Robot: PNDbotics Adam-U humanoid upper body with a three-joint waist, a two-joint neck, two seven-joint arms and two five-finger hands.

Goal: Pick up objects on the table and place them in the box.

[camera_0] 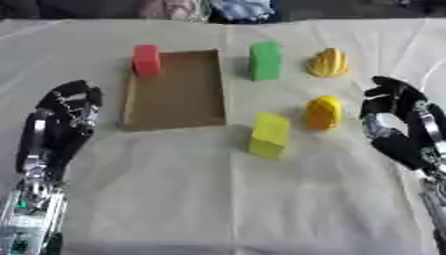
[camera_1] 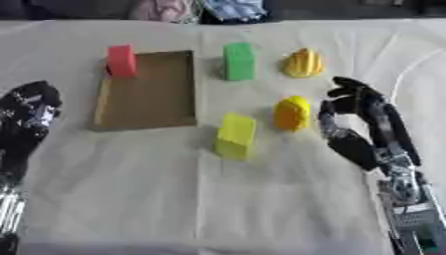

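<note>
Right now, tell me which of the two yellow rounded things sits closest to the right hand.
The nearer yellow rounded thing, just beside the right hand and next to the yellow block. The other one lies farther back, beside the green block.

box (camera_0: 174, 92): flat brown tray, open, toward the table's far left | red block (camera_0: 146, 60): upright at the box's far-left corner | green block (camera_0: 265, 60): upright, right of box | two yellow ridged pieces (camera_0: 328, 63) (camera_0: 323, 112): right side | yellow block (camera_0: 269, 135): tilted, near box's near-right corner
</note>
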